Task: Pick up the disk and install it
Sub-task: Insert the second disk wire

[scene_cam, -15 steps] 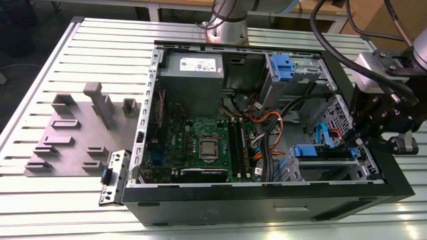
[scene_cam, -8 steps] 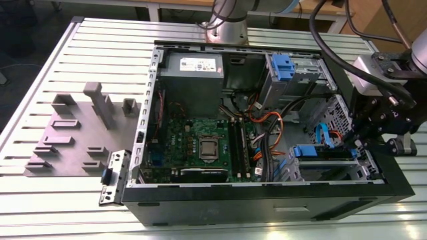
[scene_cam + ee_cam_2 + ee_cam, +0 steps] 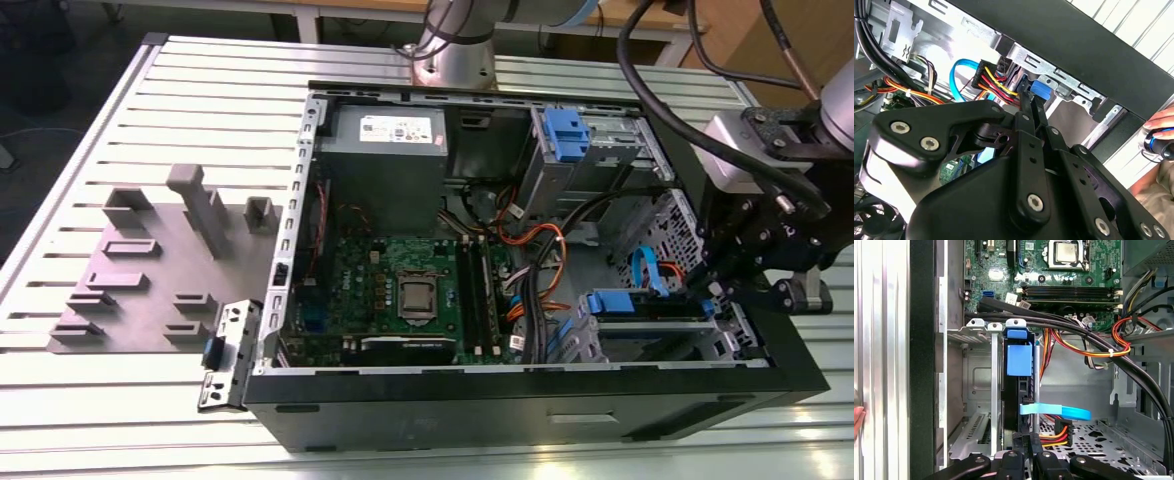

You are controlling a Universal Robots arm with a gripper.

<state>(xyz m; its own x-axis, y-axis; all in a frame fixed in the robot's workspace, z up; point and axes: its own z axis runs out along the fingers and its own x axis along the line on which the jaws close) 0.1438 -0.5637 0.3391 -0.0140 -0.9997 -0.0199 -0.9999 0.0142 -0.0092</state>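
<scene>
Blue-framed disk [image 3: 1019, 365] stands on edge in the drive cage [image 3: 976, 390], gripper [image 3: 1024, 440] fingers clenched on its rear edge beside the blue cable [image 3: 1054, 411]. Judged: seat it straight along the cage rails, keeping the cable bundle [image 3: 1094, 347] clear.

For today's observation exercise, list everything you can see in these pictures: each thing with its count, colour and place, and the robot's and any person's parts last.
Computer case: one, black, open on the slatted table.
Motherboard: one, green, on the case floor.
Power supply: one, grey, far corner of the case.
Disk: one, blue carrier, standing on edge in the drive bay by the hand.
Second blue carrier: one, far bay.
Data cable: one, light blue, beside the disk.
Power wires: bundle, orange, yellow, red, black.
Fixture plate: one, grey, exterior view's left.
Hand: one, black, at the disk.
Person's fingers: beside the case.
</scene>
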